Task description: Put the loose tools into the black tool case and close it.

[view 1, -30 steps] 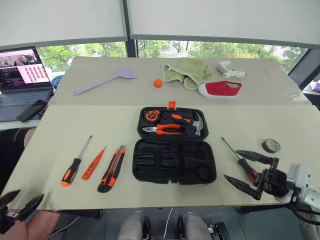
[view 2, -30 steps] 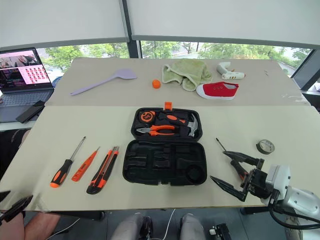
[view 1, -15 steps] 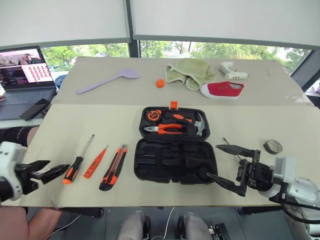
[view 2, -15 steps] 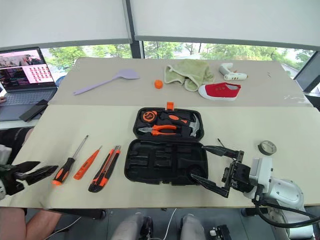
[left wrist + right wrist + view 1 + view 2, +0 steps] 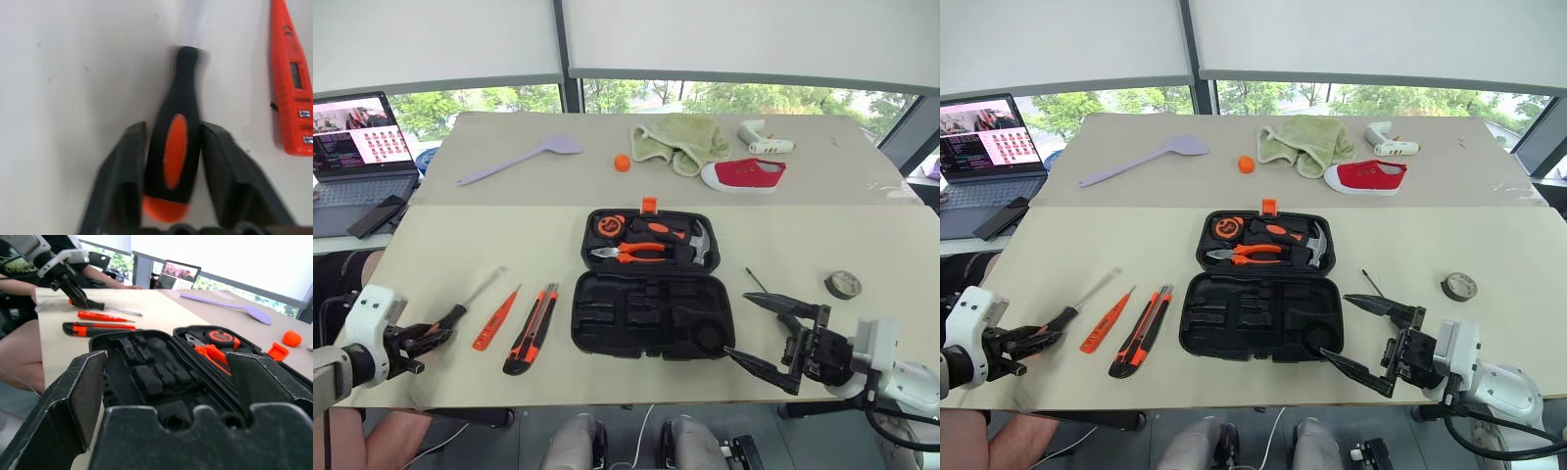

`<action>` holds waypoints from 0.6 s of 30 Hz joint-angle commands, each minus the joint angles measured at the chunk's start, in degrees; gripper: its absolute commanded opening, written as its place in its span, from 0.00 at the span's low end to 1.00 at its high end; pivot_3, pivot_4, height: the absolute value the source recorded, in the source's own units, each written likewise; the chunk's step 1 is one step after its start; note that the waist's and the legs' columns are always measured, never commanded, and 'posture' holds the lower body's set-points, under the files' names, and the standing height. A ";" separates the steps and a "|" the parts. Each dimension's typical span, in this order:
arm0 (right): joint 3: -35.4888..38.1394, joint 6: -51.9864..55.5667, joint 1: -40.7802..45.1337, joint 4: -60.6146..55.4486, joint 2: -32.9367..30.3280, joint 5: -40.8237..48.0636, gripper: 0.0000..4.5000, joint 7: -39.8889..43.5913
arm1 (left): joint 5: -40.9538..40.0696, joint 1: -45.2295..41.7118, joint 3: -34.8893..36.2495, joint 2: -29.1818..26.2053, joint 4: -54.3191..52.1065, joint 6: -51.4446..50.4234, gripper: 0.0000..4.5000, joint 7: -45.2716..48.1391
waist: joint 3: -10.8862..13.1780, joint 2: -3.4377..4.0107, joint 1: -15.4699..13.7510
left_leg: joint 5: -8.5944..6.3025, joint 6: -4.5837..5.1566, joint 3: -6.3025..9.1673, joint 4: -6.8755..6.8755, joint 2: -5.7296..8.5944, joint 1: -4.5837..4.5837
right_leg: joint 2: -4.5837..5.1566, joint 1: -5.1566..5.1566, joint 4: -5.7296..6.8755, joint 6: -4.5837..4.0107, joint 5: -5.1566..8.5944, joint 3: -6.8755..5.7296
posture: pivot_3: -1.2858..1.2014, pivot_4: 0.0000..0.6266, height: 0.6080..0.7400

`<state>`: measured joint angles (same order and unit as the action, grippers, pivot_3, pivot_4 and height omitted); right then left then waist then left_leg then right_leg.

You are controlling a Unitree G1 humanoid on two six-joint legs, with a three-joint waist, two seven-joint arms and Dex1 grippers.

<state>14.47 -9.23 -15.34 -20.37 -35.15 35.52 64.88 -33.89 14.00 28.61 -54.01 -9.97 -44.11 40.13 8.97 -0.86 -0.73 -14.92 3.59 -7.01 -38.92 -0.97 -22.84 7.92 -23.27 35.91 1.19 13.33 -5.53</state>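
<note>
Left gripper (image 5: 171, 147) is pinching the black-orange handle of a long screwdriver (image 5: 176, 147) near the table's (image 5: 460, 245) front-left corner, one finger (image 5: 122, 171) on each side. Beside it are lying the orange tester screwdriver (image 5: 495, 318) and the utility knife (image 5: 532, 329). Right gripper (image 5: 766, 333) is hovering with jaws spread wide at the front-right corner of the open black tool case (image 5: 651, 313), which is sitting at the front edge's middle. A second screwdriver (image 5: 759, 284) and the tape roll (image 5: 843, 285) are lying toward the right edge.
</note>
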 commanded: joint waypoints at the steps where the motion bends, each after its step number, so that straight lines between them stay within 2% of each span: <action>1: 3.20 -2.00 -1.15 -0.04 -0.27 0.30 1.00 0.49 | 1.91 -5.09 2.04 -1.01 2.49 14.40 0.19 8.81 | 0.03 -0.04 -0.32 | 0.01 -0.01 0.04 -0.01 0.01 -0.01 | 0.04 -0.03 -0.01 0.00 0.00 -0.05 | 0.52 0.24 1.00; 3: 4.69 -2.64 -1.60 0.78 -0.90 -0.23 1.00 0.65 | 2.11 -8.68 0.42 -1.54 3.38 19.25 0.19 13.29 | 0.02 -0.05 -0.65 | 0.00 -0.01 0.06 -0.02 0.02 0.00 | 0.17 -0.18 -0.07 -0.01 0.00 -0.05 | 0.52 0.24 1.00; 6: 7.96 -2.50 -1.38 1.97 -1.00 -0.46 1.00 -1.46 | 2.48 -16.12 -5.97 -2.19 2.85 23.00 0.19 19.98 | 0.03 -0.05 -1.09 | 0.00 0.01 0.04 -0.04 0.08 -0.03 | 0.41 -0.17 -0.06 0.01 -0.01 -0.13 | 0.52 0.24 1.00; 7: 9.30 -2.51 -1.99 2.44 -1.12 -0.62 1.00 -1.76 | 3.10 -21.48 -11.38 -1.47 1.82 23.51 0.19 22.84 | 0.04 -0.02 -1.56 | -0.01 0.02 0.02 -0.04 0.10 -0.01 | 0.41 -0.15 -0.07 0.02 -0.02 -0.13 | 0.52 0.24 1.00; 9: 12.05 -2.27 -3.57 3.76 -1.59 -1.18 1.00 -2.28 | 9.12 -36.09 -26.24 3.08 1.91 25.44 0.19 27.95 | 0.02 0.07 -1.56 | 0.02 0.05 -0.04 -0.07 0.17 -0.05 | 0.23 0.06 -0.01 0.10 -0.07 -0.16 | 0.52 0.24 1.00; 11: 13.42 -2.38 -4.56 4.03 -2.02 -1.68 1.00 -2.30 | 15.27 -45.29 -35.86 7.19 4.59 26.96 0.19 30.19 | 0.06 0.06 -2.71 | 0.15 0.27 -0.06 -0.25 0.30 -0.20 | -0.02 0.21 0.03 0.19 -0.03 -0.28 | 0.52 0.24 1.00; 15: 15.37 0.33 -6.75 1.55 -2.36 -0.64 1.00 -4.31 | 23.56 -53.93 -46.72 13.37 10.12 28.58 0.19 31.40 | 0.04 0.04 -1.68 | 0.44 0.84 -0.13 -0.44 0.21 -0.36 | -0.38 0.14 -0.07 0.24 -0.23 0.12 | 0.52 0.24 1.00; 18: 16.52 0.98 -8.91 -1.76 -1.43 -0.44 1.00 -6.78 | 28.27 -56.94 -50.82 16.80 14.06 30.49 0.19 30.17 | 0.06 0.03 -0.30 | 0.44 0.83 -0.15 -0.42 0.10 -0.34 | -0.51 0.05 -0.02 0.21 -0.12 0.24 | 0.52 0.24 1.00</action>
<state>28.64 -8.44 -23.75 -17.95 -37.09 33.99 59.79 -8.53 -40.95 -21.01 -37.73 2.78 -15.46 70.92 9.02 -0.83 -1.03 -14.48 4.42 -7.15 -39.33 -0.91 -23.18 7.40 -23.25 35.89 1.38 13.22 -5.29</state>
